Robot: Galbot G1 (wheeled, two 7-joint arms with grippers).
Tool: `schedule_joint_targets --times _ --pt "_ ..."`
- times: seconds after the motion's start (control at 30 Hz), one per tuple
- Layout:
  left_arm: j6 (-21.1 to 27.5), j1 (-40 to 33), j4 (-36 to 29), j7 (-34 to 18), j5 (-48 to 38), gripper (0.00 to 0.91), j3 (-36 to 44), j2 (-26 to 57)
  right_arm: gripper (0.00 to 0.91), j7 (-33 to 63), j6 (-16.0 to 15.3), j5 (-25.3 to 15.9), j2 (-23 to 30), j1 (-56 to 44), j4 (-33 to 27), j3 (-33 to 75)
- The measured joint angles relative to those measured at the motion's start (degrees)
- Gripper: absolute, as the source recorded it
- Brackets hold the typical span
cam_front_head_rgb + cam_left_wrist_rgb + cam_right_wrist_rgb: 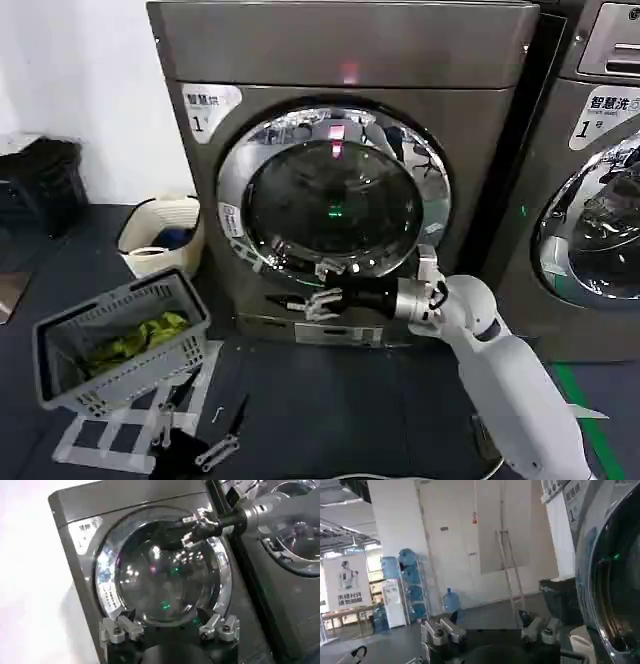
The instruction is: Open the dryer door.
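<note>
- Head view, nearest ground: the left gripper (205, 425) sits low at the bottom edge over the dark floor, its thin fingers spread apart and holding nothing; the arm appears parked.
- Beside it, a grey basket (60, 340) holding green cloth stands on the floor, with a cream tub (190, 215) behind it against the white wall.
- Mid ground: the right gripper (310, 301) reaches across in front of the machine, just under the lower edge of the dryer door (335, 195). Its fingers are parted and empty, tips pointing toward the robot's left.
- Left wrist view: the same right gripper (192, 526) is seen against the chrome ring of the dryer door (160, 570), close to the ring; whether it touches cannot be told.
- Right wrist view: the right gripper's fingers (442, 630) stand apart, with the door's chrome ring (620, 580) curving just alongside.
- Farther back: the door is shut, flush in the front of the dryer (340, 60), and fills most of its width. The neighbouring machine (600, 200) stands to the robot's right, untouched.
- Judgement of step: the approach to the door's rim is under way; no grasp is made and the door is not yet opened.
- Judgement of next move: the right gripper needs to hook or close on the rim's edge, then pull outward along the hinge's arc. A slip off the polished chrome is the likely fault.
</note>
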Motion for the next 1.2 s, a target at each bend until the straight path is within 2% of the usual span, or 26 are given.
schedule_joint_targets --times 0.23,0.53,0.93,1.2 --pt "0.0 0.0 -0.2 0.0 -0.1 0.907 -0.1 0.0 0.907 1.6 6.9 -1.6 -2.4 -4.3 -0.8 3.2" --pt "0.0 0.5 -0.6 0.0 -0.5 0.907 -1.0 0.7 0.907 5.8 15.9 -3.3 -5.6 -6.5 -5.2 4.6" --pt "0.1 1.6 -2.0 0.0 -0.4 0.907 -1.2 0.6 0.907 7.9 21.6 0.6 -6.7 0.9 -15.1 -0.8" --pt "0.1 1.9 -2.3 0.0 -0.2 0.907 -1.3 0.2 0.907 9.3 22.2 1.5 -5.7 6.2 -21.0 -6.4"
